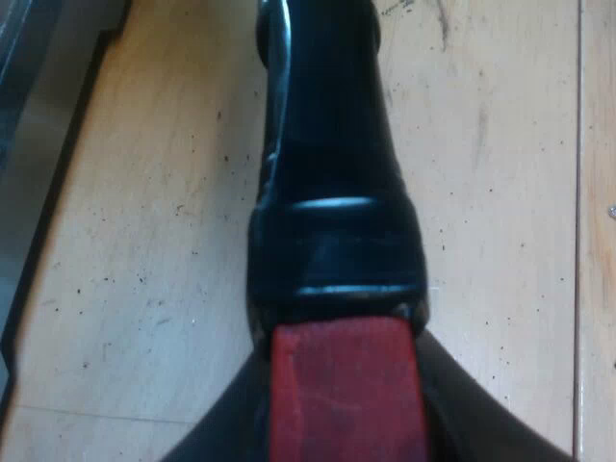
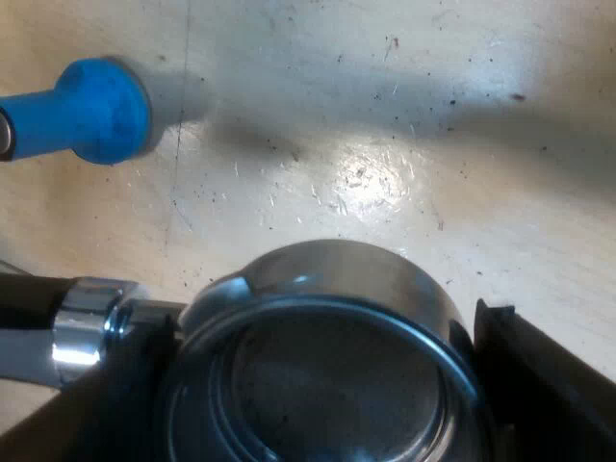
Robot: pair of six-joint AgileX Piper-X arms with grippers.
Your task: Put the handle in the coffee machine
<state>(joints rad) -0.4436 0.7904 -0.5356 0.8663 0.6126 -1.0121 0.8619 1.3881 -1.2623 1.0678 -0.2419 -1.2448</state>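
Note:
The metal holder's dark handle [image 1: 327,173] runs away from the camera over the wooden table [image 1: 144,241], and its red end [image 1: 346,385] sits between the black fingers [image 1: 481,423] of my left gripper [image 1: 346,423], which is shut on it. In the right wrist view I look down into the holder's round metal basket [image 2: 327,385]. Its chrome collar [image 2: 87,332] leads off to the dark handle. My right gripper [image 2: 318,404] has a black finger [image 2: 549,375] pressed against each side of the basket, shut on it well above the table.
A blue tamper [image 2: 91,111] lies on its side on the scratched wooden table [image 2: 385,144], a short way beyond the basket. A grey, dark-edged body [image 1: 29,144] borders the table beside the handle; I cannot tell what it is.

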